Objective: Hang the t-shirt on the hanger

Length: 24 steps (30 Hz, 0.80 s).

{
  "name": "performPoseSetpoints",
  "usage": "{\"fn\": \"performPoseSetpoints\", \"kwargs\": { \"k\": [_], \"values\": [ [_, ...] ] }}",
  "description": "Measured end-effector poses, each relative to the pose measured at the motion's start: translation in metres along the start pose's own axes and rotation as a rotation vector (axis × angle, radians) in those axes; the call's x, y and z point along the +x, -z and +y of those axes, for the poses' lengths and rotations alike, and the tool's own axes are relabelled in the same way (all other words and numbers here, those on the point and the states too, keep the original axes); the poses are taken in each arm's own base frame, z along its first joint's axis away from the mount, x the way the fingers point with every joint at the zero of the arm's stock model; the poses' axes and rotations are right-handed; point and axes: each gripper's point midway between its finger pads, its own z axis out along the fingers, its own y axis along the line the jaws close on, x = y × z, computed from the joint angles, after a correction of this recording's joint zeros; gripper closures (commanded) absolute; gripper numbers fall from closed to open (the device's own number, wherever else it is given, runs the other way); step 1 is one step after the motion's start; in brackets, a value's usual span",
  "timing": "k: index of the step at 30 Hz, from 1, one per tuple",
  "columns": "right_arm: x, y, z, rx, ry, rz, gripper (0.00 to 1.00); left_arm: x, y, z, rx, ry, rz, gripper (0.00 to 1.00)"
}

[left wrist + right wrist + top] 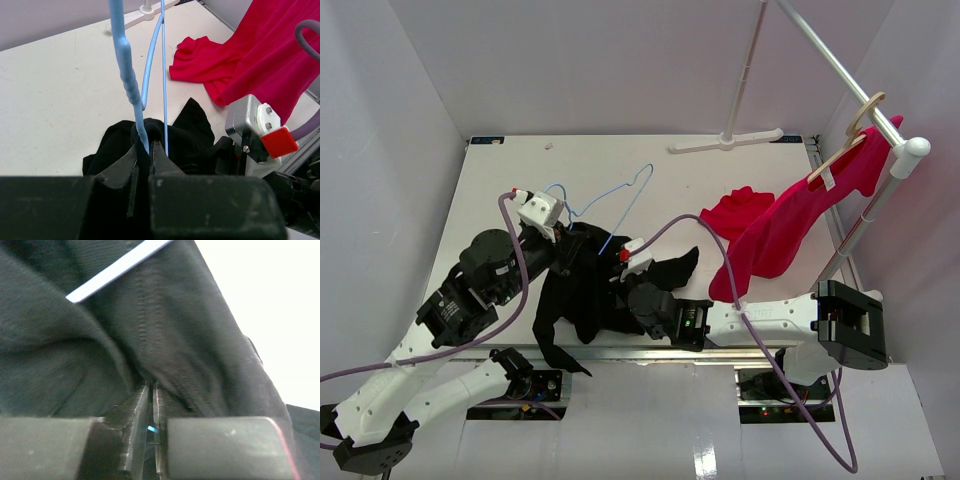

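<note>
My left gripper [149,150] pinches the hanger [127,75] and my right gripper [151,390] pinches the t-shirt [190,340]. I judge only the hanger's 6 o'clock end is inside; most is not yet done.

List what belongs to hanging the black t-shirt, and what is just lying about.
Belongs to the job:
- black t-shirt
- light-blue wire hanger
- left gripper, shut on the wire
- right gripper, shut on black cloth

Just lying about:
- red shirt
- wooden hanger carrying it
- white garment rack
</note>
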Motion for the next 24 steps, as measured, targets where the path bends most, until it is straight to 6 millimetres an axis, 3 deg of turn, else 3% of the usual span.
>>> {"fn": "performPoseSetpoints", "kwargs": {
  "k": [5, 10, 19, 24],
  "values": [
    [-0.001, -0.004, -0.013, 0.040, 0.002, -0.004, 0.92, -0.002, 0.003, -0.002, 0.012, 0.001, -0.009, 1.00],
    [-0.012, 0.014, -0.044, 0.078, -0.016, -0.030, 0.92, -0.004, 0.015, -0.008, 0.063, -0.021, -0.025, 1.00],
    [-0.076, 0.047, -0.104, 0.118, -0.138, -0.176, 0.92, -0.001, 0.037, -0.029, 0.216, -0.081, -0.029, 1.00],
    [-0.091, 0.054, -0.122, 0.110, -0.144, -0.183, 0.92, 0.009, 0.040, -0.040, 0.297, -0.125, 0.006, 1.00]
  ]
}}
